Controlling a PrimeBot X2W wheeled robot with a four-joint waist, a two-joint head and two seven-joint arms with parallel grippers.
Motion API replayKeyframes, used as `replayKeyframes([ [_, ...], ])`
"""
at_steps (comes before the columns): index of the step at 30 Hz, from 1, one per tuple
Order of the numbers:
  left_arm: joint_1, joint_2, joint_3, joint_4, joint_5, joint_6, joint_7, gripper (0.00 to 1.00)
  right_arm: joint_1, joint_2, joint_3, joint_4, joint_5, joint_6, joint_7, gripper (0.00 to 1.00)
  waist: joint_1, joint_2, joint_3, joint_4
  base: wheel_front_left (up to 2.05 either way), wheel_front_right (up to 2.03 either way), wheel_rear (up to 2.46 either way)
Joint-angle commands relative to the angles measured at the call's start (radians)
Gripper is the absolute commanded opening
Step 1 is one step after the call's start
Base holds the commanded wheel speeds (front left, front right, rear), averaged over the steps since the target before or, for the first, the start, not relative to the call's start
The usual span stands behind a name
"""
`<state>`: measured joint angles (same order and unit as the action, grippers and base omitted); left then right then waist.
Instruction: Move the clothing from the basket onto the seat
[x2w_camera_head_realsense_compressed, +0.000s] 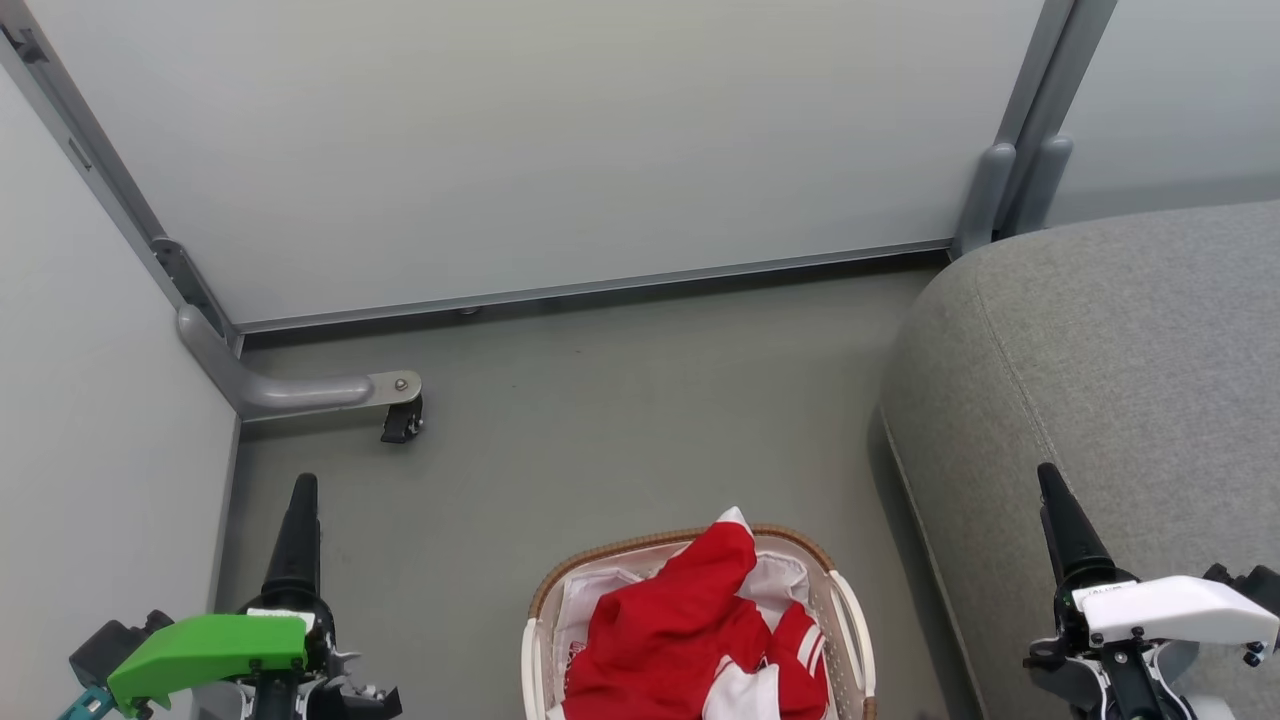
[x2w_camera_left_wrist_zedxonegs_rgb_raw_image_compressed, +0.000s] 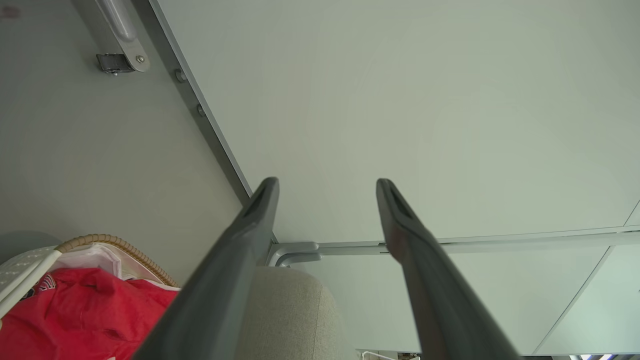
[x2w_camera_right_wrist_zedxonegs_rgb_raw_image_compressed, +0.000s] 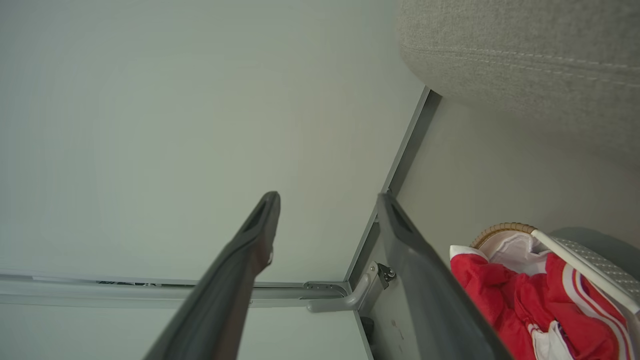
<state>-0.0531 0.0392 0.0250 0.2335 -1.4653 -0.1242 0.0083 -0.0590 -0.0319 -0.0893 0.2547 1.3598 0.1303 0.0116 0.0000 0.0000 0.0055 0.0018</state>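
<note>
At far left, a grey partition foot with a small black castor rests on the floor, bracing the pale wall panels that box in the work area. Beside it, the robot's left claw, under a green wrist cover, hangs released. Its 2 dark fingers are parted with nothing between them, raised above the floor to the left of the basket. This looks like a ready pose, the fingers wide so the arm can come down on cloth without first having to open.

In the middle, the white basket with its brown woven rim sits on the floor just beside the seat, probably set there to keep the carry short. All the clothing lies inside the basket, a red heap rising above the rim over a white liner. A white-striped sleeve shows at the right of the pile. The high crest of the heap looks like the easiest first pinch.

At right, the visible part of the grey seat carries no garment, so the move has not yet begun. The right claw, under a white wrist cover, is likewise released and empty. It is poised over the seat's front edge, to the right of the basket.
</note>
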Motion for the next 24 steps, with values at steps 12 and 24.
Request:
replayKeyframes([
  [12, -0.014, 0.007, -0.029, -0.065, 0.266, -0.001, -0.052, 1.00, 0.002, -0.011, 0.023, -0.109, -0.360, 0.000, -0.054, 1.00, 0.0000, 0.0000, 0.001, 0.003, 0.00, 0.00, 0.00],
  [24, 0.003, 0.008, -0.079, -0.063, 0.548, 0.011, -0.093, 1.00, 0.018, -0.013, 0.064, -0.114, -0.625, 0.000, -0.096, 1.00, 0.0000, 0.0000, 0.002, 0.005, 0.00, 0.00, 0.00],
])
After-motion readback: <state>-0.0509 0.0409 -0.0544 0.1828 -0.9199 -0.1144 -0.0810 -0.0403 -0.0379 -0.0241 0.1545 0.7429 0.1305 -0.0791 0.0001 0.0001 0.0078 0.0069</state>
